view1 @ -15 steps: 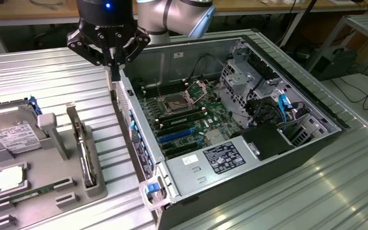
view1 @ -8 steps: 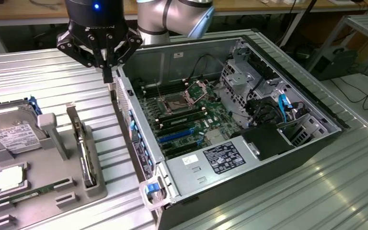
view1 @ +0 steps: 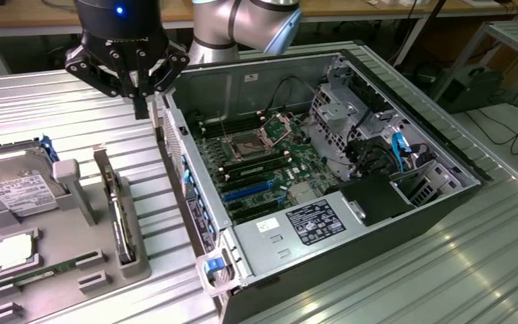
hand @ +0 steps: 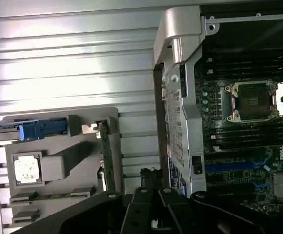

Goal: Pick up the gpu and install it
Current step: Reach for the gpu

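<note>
Closest thing in the wrist view is the gripper [hand: 151, 181] itself, black linkages with the fingers pinched together and nothing between them. In the exterior view the gripper [view1: 140, 111] hangs over the gap between the grey parts tray [view1: 70, 236] and the back wall of the open PC case [view1: 439, 162].

The gpu [view1: 119, 216] stands on its long edge in a slot of that tray, silver bracket at the far end. In the wrist view the gpu [hand: 105, 156] shows edge-on. The claw is near it, not touching.

So I'd call this the approach to the pick. My take on doing it well: centre over the card's top edge, square the fingers to its flat faces, and open them before going down, since closed tips would just hit the edge. Grab the board, not the bracket, and pull straight up so it doesn't bind in the slot. The tray's upright post [view1: 77, 192] is just beside it, so watch clearance.

Everything sits on a ribbed metal table [view1: 403, 270], shiny and probably slippery. The hard drive [view1: 16, 189] shares the tray. Behind are wooden benches [view1: 358, 8], with cables on the floor [view1: 511, 135] at the exterior view's right.
</note>
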You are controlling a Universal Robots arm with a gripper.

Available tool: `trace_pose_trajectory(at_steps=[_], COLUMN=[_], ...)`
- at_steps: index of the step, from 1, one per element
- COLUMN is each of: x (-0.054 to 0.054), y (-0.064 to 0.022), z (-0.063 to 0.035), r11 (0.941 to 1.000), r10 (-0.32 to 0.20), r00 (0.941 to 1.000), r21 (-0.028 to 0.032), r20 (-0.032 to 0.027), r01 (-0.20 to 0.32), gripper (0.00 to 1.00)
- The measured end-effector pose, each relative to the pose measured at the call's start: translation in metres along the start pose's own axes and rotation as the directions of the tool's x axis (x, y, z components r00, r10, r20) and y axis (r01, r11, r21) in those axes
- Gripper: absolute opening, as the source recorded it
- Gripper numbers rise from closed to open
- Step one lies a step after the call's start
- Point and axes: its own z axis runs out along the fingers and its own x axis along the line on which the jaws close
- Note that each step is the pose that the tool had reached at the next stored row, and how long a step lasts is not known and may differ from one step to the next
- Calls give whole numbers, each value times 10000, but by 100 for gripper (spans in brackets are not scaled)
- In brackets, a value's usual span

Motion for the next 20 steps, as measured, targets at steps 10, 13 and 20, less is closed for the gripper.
trace_pose_trajectory(at_steps=[10, 13, 20], x=[183, 222, 323], y=[-28, -34, -50], z=[-2, -3, -3], r11=[10000, 10000, 10000], r10=[1, 1, 1], r00=[10000, 10000, 10000], r21=[1, 1, 1], r20=[-15, -18, -26], r01=[-1, -1, -1], gripper=[11, 11, 11])
